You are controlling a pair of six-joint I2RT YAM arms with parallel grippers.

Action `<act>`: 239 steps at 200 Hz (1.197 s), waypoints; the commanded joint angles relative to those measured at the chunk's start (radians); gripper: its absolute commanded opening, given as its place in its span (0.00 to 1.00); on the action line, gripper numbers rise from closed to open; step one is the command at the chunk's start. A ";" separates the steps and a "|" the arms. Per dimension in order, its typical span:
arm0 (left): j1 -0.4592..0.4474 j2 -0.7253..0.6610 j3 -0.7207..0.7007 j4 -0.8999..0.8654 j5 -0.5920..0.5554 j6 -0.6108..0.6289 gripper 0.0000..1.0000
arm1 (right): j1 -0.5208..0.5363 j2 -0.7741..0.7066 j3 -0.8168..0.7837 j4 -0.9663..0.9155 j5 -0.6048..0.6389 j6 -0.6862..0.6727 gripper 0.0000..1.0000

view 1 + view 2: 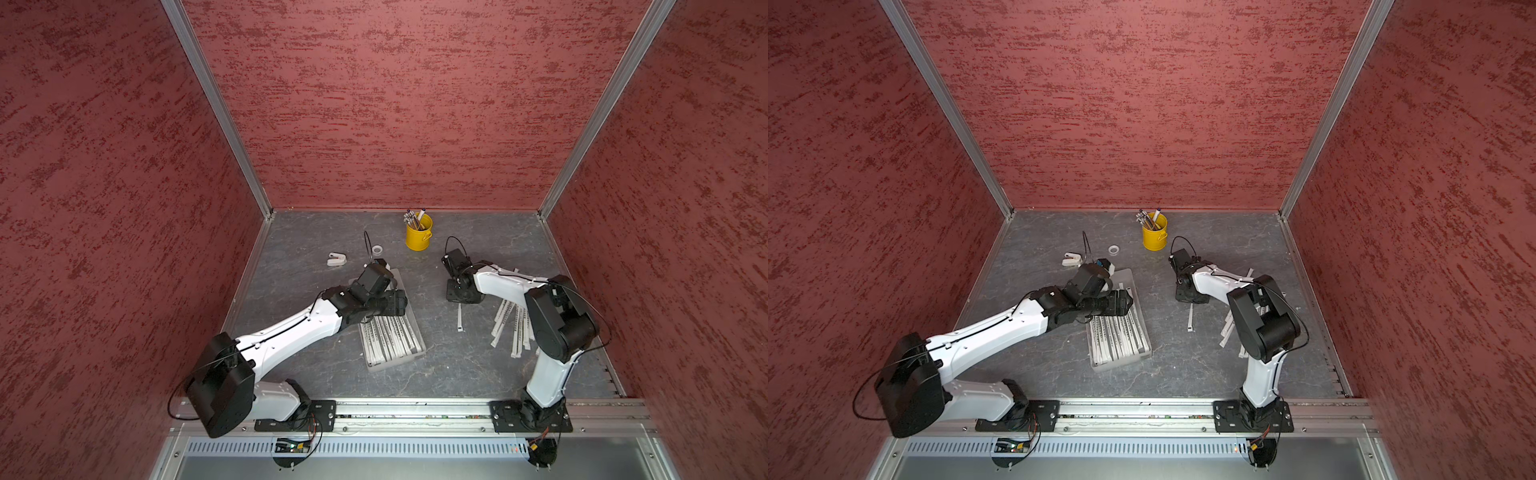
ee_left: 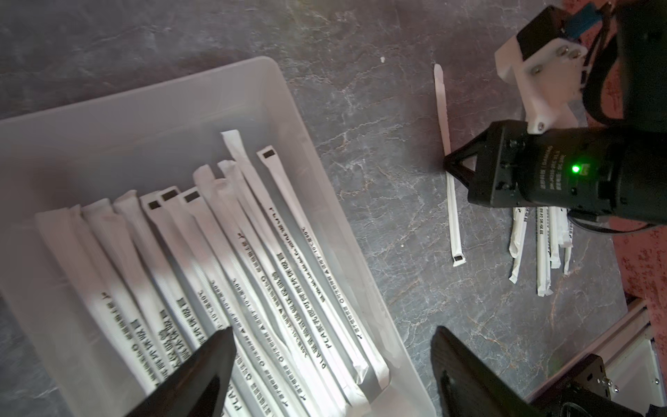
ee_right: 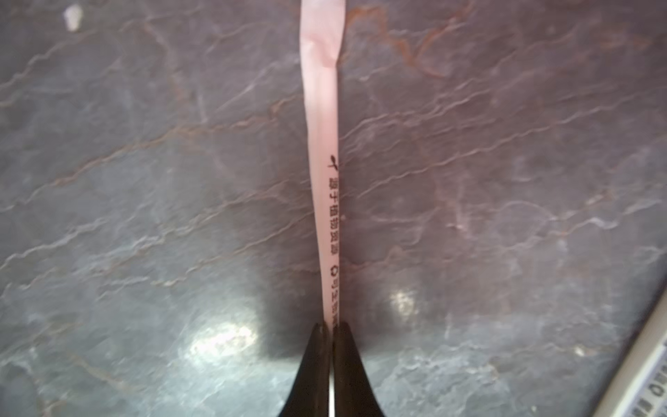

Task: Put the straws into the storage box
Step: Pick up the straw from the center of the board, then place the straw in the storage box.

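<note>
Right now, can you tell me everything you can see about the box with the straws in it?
The storage box is a shallow, whitish see-through plastic tray with low walls and rounded corners, no lid. It sits flat on the grey marbled table, a bit askew. Paper-wrapped straws lie side by side inside, lengthwise, covering part of its floor; the rest is bare. The left hand hangs open above it; I can't see it touching.

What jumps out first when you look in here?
The small bright yellow bucket of pens stands at the table's back. In the middle, a whitish see-through plastic storage box holds rows of white paper-wrapped straws. The right pincer is shut on a single white straw down on the grey table.
</note>
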 commanded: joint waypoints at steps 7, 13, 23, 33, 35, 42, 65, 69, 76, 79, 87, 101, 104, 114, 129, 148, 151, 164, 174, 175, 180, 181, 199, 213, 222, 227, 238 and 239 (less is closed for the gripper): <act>0.058 -0.104 -0.053 -0.078 -0.048 -0.017 0.88 | 0.044 -0.053 0.007 -0.044 -0.021 -0.016 0.06; 0.073 -0.127 -0.065 -0.092 -0.053 -0.021 0.87 | 0.060 -0.072 0.020 -0.060 -0.012 -0.019 0.05; 0.103 -0.170 -0.082 -0.119 -0.064 -0.031 0.87 | 0.093 -0.106 0.052 -0.101 0.000 -0.017 0.05; 0.132 -0.208 -0.096 -0.146 -0.076 -0.039 0.87 | 0.139 -0.144 0.088 -0.137 0.010 -0.010 0.05; 0.139 -0.216 -0.099 -0.151 -0.079 -0.041 0.87 | 0.148 -0.149 0.096 -0.145 0.011 -0.009 0.05; 0.159 -0.238 -0.110 -0.169 -0.086 -0.045 0.87 | 0.184 -0.169 0.122 -0.167 0.016 0.000 0.05; 0.227 -0.296 -0.132 -0.220 -0.092 -0.059 0.87 | 0.311 -0.185 0.222 -0.212 0.009 0.047 0.04; 0.236 -0.303 -0.135 -0.227 -0.093 -0.060 0.87 | 0.332 -0.180 0.236 -0.215 0.004 0.058 0.04; 0.251 -0.312 -0.138 -0.238 -0.093 -0.061 0.87 | 0.364 -0.169 0.265 -0.212 -0.016 0.077 0.04; 0.257 -0.315 -0.140 -0.241 -0.091 -0.062 0.87 | 0.378 -0.165 0.275 -0.204 -0.025 0.084 0.04; 0.269 -0.320 -0.147 -0.245 -0.082 -0.062 0.87 | 0.415 -0.144 0.297 -0.176 -0.053 0.104 0.04; 0.285 -0.323 -0.157 -0.243 -0.062 -0.066 0.87 | 0.482 -0.099 0.320 -0.101 -0.091 0.124 0.04; 0.288 -0.323 -0.158 -0.241 -0.058 -0.065 0.87 | 0.495 -0.087 0.328 -0.089 -0.094 0.127 0.04; 0.294 -0.320 -0.168 -0.235 -0.045 -0.070 0.87 | 0.530 -0.040 0.351 -0.055 -0.107 0.133 0.03; 0.298 -0.322 -0.177 -0.230 -0.039 -0.077 0.87 | 0.558 0.013 0.372 -0.016 -0.123 0.149 0.03; 0.301 -0.329 -0.193 -0.216 -0.027 -0.084 0.87 | 0.568 0.053 0.364 0.050 -0.145 0.172 0.02; 0.303 -0.329 -0.195 -0.214 -0.025 -0.085 0.87 | 0.569 0.061 0.365 0.055 -0.153 0.177 0.02; 0.305 -0.329 -0.198 -0.208 -0.018 -0.086 0.87 | 0.573 0.091 0.362 0.083 -0.184 0.200 0.02; 0.306 -0.327 -0.196 -0.209 -0.018 -0.085 0.87 | 0.577 0.112 0.363 0.094 -0.200 0.221 0.02; 0.306 -0.327 -0.196 -0.208 -0.019 -0.084 0.87 | 0.577 0.114 0.362 0.095 -0.202 0.223 0.02; 0.306 -0.327 -0.195 -0.208 -0.018 -0.084 0.87 | 0.579 0.124 0.361 0.102 -0.206 0.232 0.02; 0.306 -0.326 -0.195 -0.208 -0.019 -0.084 0.87 | 0.580 0.126 0.359 0.103 -0.206 0.233 0.02; 0.309 -0.329 -0.196 -0.207 -0.020 -0.082 0.87 | 0.581 0.154 0.354 0.108 -0.204 0.261 0.02; 0.309 -0.329 -0.198 -0.205 -0.017 -0.080 0.87 | 0.581 0.174 0.354 0.106 -0.203 0.275 0.02; 0.311 -0.329 -0.199 -0.203 -0.013 -0.080 0.87 | 0.579 0.190 0.356 0.104 -0.210 0.283 0.02; 0.311 -0.329 -0.199 -0.201 -0.012 -0.081 0.87 | 0.579 0.197 0.357 0.104 -0.211 0.287 0.02; 0.311 -0.326 -0.199 -0.197 -0.011 -0.080 0.87 | 0.580 0.211 0.356 0.107 -0.217 0.292 0.02; 0.311 -0.326 -0.199 -0.197 -0.011 -0.080 0.87 | 0.579 0.212 0.356 0.106 -0.217 0.293 0.02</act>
